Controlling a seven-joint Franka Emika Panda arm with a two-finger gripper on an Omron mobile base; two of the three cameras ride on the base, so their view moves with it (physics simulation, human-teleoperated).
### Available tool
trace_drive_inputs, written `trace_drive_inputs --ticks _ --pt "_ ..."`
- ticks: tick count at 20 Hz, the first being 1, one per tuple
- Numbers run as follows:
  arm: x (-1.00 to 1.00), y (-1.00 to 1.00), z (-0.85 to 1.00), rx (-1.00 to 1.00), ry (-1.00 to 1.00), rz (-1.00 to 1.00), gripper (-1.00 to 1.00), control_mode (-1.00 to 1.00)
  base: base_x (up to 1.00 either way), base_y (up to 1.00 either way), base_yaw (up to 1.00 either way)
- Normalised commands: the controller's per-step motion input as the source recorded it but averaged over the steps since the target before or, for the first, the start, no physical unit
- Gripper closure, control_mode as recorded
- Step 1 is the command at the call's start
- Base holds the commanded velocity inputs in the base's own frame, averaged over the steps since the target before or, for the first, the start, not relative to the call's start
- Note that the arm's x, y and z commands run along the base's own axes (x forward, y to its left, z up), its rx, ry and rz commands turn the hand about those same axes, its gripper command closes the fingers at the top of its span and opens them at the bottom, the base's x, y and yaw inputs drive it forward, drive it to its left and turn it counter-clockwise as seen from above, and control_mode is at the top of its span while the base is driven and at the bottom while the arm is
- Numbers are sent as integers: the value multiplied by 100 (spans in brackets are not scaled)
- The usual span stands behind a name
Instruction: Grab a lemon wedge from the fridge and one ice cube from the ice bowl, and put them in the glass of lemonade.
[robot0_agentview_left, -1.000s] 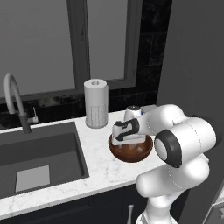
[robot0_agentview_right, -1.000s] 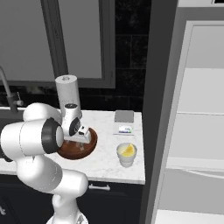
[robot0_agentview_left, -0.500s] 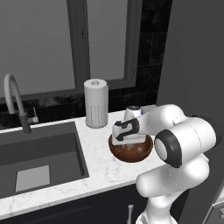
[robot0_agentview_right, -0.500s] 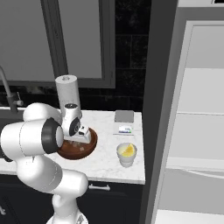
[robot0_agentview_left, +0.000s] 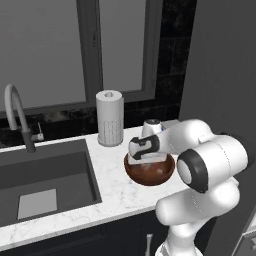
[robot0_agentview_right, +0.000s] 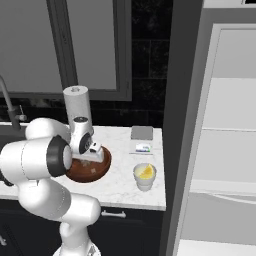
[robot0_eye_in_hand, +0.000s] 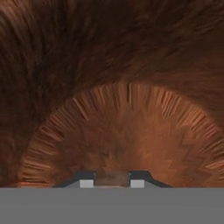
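Observation:
My gripper (robot0_eye_in_hand: 112, 183) is sunk into the ice bowl (robot0_agentview_left: 150, 172), a wide glossy reddish-brown bowl on the marble counter. Its fingertips (robot0_eye_in_hand: 86, 183) stand close together with a small dull block, seemingly the ice cube (robot0_eye_in_hand: 112, 178), held between them. From the right, the hand (robot0_agentview_right: 92, 159) reaches down over the bowl (robot0_agentview_right: 87, 171). The glass of lemonade (robot0_agentview_right: 144, 177) stands just right of the bowl, and a yellow lemon wedge (robot0_agentview_right: 146, 172) lies in it. The fridge (robot0_agentview_right: 230, 125) stands open at the right, its white shelves showing.
A white paper-towel roll (robot0_agentview_left: 109, 118) stands behind the bowl by the window. The sunken sink (robot0_agentview_left: 45, 180) and its faucet (robot0_agentview_left: 17, 115) lie to the left. A flat grey block (robot0_agentview_right: 142, 132) and a small white packet (robot0_agentview_right: 142, 148) sit behind the glass.

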Motion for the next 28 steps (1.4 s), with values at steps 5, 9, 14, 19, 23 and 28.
trace_drive_inputs --ticks 5,9,14,19,23,28 --pt "-18 8 75 -2 -2 0 100 -100 0 0 0" --pt "-22 0 23 0 -3 -3 100 -100 0 0 0" --pt "-29 0 15 1 -2 -6 100 -100 0 0 0" --pt "-19 0 14 1 -3 -4 100 -100 0 0 0" --pt "-16 -12 16 2 -1 -2 100 -100 0 0 0" --pt "-68 -60 58 -3 -23 -9 100 -100 0 0 0"
